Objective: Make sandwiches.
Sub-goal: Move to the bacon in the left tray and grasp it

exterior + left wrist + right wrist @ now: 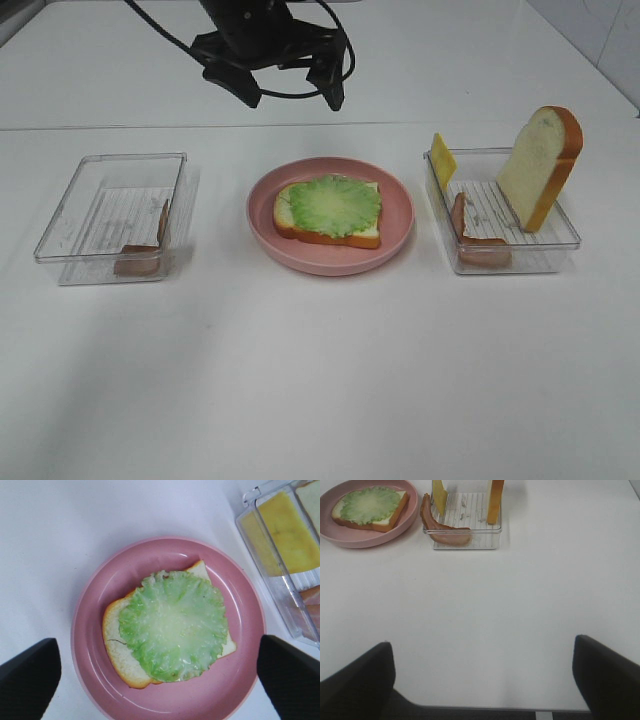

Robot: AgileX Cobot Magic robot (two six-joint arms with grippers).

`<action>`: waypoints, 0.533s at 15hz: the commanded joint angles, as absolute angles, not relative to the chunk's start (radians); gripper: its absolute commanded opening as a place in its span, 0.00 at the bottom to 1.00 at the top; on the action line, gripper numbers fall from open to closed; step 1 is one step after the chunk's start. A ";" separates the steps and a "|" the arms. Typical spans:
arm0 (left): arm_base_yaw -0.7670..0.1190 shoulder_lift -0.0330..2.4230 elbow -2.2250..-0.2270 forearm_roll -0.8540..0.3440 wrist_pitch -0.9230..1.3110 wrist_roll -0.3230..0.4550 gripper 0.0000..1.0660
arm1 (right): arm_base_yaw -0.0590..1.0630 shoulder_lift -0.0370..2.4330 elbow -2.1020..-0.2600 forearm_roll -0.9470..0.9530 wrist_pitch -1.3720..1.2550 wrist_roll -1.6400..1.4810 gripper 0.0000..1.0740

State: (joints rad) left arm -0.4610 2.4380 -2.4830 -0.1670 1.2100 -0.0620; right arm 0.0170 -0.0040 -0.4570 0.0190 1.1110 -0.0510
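On the pink plate point(402, 215) lies the sandwich stack: one bread slice point(370, 234) with a green lettuce leaf point(335, 205) spread flat over it. My left gripper point(292, 98) hangs open above the plate's far side, holding nothing. In the left wrist view its fingers point(30, 677) stand wide on either side of the lettuce point(172, 625). The right tray point(565, 240) holds a second bread slice point(542, 165) and a yellow cheese square point(441, 160), both upright, plus a meat strip point(470, 235). My right gripper point(482, 650) is open over bare table, outside the exterior view.
A clear left tray point(60, 235) holds another meat strip point(150, 245) in its near right corner. A black cable point(160, 25) loops behind the left arm at the back. White tabletop point(320, 380) stretches in front of the plate and trays.
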 commanded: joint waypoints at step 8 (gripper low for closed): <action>-0.383 1.942 -1.817 0.019 1.314 -0.218 0.96 | 0.012 -0.032 -0.454 0.025 1.104 -0.062 0.88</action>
